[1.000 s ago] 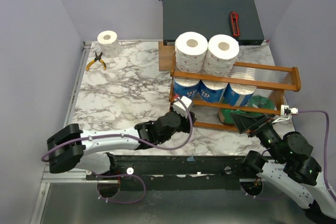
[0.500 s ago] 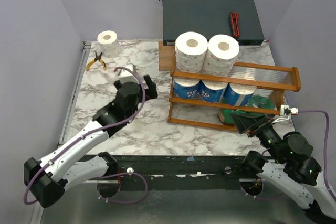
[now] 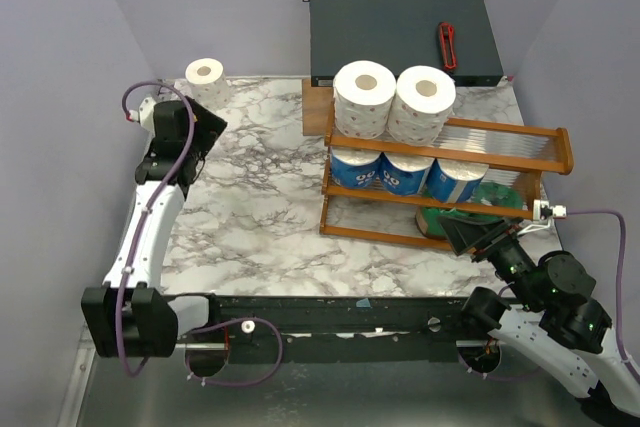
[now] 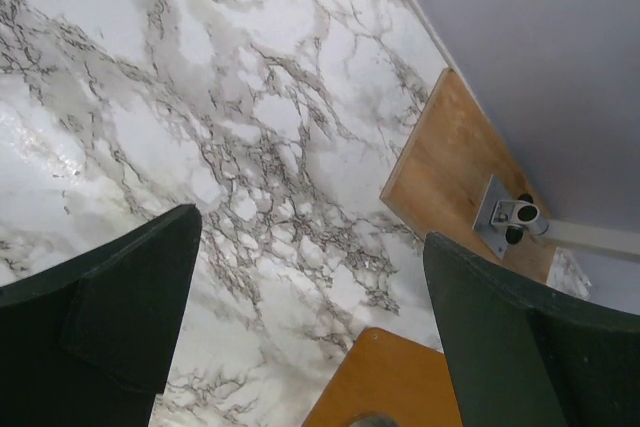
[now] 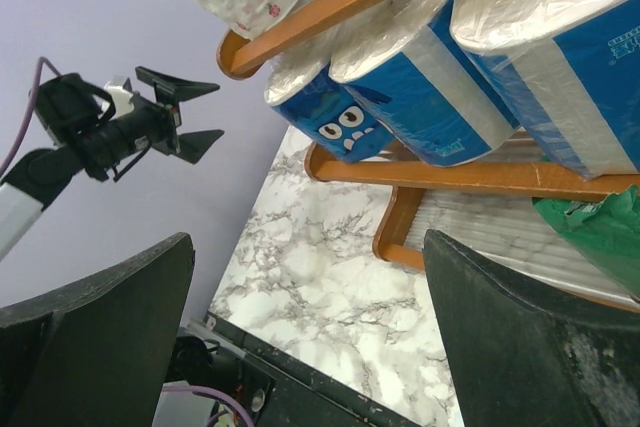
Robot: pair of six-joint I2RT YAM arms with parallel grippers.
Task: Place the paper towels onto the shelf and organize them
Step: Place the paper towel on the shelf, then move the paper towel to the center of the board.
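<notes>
Well left of the shelf [image 3: 560, 152], one bare white paper towel roll [image 3: 205, 82] stands on end on the grey-veined marble table [image 3: 260, 207], its hollow core facing up. The left gripper [image 4: 310, 232] hangs just nearer than this roll, its dark fingers spread with nothing between them. One second earlier it was at the shelf's near left foot, and half a second earlier it was halfway across the table.

The shelf is a three-tier rack with an orange-brown wooden frame and clear ribbed plastic decks.
- Top tier: two fat white rolls with a faint floral print [image 3: 365, 97] at its left end.
- Middle tier: three blue-wrapped rolls [image 3: 407, 175] side by side.
- Bottom tier: one green-wrapped roll [image 3: 495, 197] at its right end.

Behind the shelf lies a flat dark grey metal box [image 3: 390, 37] bearing a red tool [image 3: 446, 45]. The right gripper [image 5: 308, 239] is at the shelf's near right corner, beside the green-wrapped roll. Its fingers are spread and empty, and it has not moved since the earlier frames.
</notes>
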